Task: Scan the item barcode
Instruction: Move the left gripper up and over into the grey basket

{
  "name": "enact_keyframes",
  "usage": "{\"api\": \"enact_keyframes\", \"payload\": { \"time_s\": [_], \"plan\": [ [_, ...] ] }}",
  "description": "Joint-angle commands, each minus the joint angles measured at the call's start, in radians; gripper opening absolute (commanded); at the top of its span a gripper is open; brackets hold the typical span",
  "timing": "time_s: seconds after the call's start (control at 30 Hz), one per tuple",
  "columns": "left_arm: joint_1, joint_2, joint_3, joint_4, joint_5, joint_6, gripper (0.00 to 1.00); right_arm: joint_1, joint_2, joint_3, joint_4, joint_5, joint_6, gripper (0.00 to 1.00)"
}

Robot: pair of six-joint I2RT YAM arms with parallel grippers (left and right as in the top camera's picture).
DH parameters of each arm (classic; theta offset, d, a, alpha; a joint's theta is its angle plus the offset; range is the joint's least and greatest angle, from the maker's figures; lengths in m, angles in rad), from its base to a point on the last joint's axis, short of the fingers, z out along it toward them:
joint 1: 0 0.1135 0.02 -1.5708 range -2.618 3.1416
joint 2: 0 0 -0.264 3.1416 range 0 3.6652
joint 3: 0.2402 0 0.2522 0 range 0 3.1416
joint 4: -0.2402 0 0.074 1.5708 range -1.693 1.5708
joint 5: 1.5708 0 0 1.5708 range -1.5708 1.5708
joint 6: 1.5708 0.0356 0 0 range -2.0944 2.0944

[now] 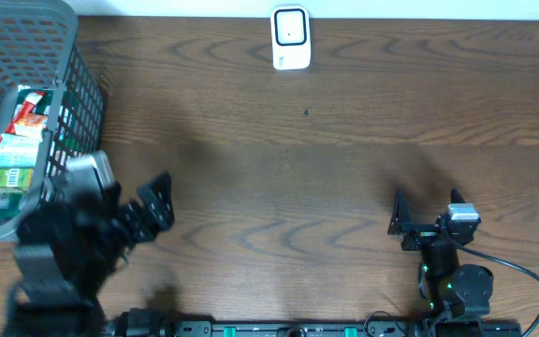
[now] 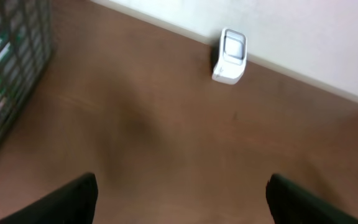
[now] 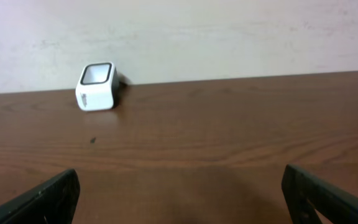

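The white barcode scanner (image 1: 290,37) stands upright at the table's far edge, also seen in the left wrist view (image 2: 230,56) and the right wrist view (image 3: 96,86). The items lie in the grey mesh basket (image 1: 80,89) at the far left: red-and-white packets (image 1: 28,112) and a green-and-yellow box (image 1: 3,178). My left gripper (image 1: 160,211) hovers open just right of the basket, blurred, with nothing between its fingers (image 2: 82,193). My right gripper (image 1: 397,223) stands open and empty at the front right, pointing towards the scanner; its fingers (image 3: 61,190) frame bare wood.
The basket's mesh wall (image 2: 11,74) fills the left edge of the left wrist view. A small dark speck (image 1: 307,113) marks the brown wooden table (image 1: 279,168). A pale wall runs behind the scanner.
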Motion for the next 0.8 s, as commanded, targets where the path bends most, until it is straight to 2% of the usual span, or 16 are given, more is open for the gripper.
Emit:
{"api": "enact_keyframes", "payload": {
  "time_s": [0.0, 0.17, 0.27, 0.5, 0.57, 0.67, 0.77],
  "plan": [
    [0.002, 0.224, 0.357, -0.180, 0.015, 0.067, 0.88, 0.004, -0.006, -0.001, -0.003, -0.001, 0.014, 0.99],
    [0.002, 0.499, 0.812, -0.472, 0.011, 0.103, 0.88, 0.004, -0.006, -0.001, -0.003, -0.001, 0.014, 0.99],
    [0.002, 0.610, 0.970, -0.499, 0.012, 0.102, 0.88, 0.004, -0.006, -0.001, -0.003, -0.001, 0.014, 0.99],
    [0.003, 0.680, 0.979, -0.443, 0.012, 0.101, 0.87, 0.004, -0.006, -0.001, -0.003, -0.001, 0.014, 0.99],
    [0.003, 0.695, 0.979, -0.427, 0.006, 0.062, 0.84, 0.004, -0.006, -0.001, -0.003, -0.001, 0.014, 0.99],
    [0.003, 0.715, 0.979, -0.407, -0.136, -0.081, 0.81, 0.004, -0.006, -0.001, -0.003, -0.001, 0.014, 0.99],
    [0.013, 0.739, 0.979, -0.396, -0.327, -0.209, 0.70, 0.004, -0.006, -0.001, -0.003, -0.001, 0.014, 0.99]
  ]
}}
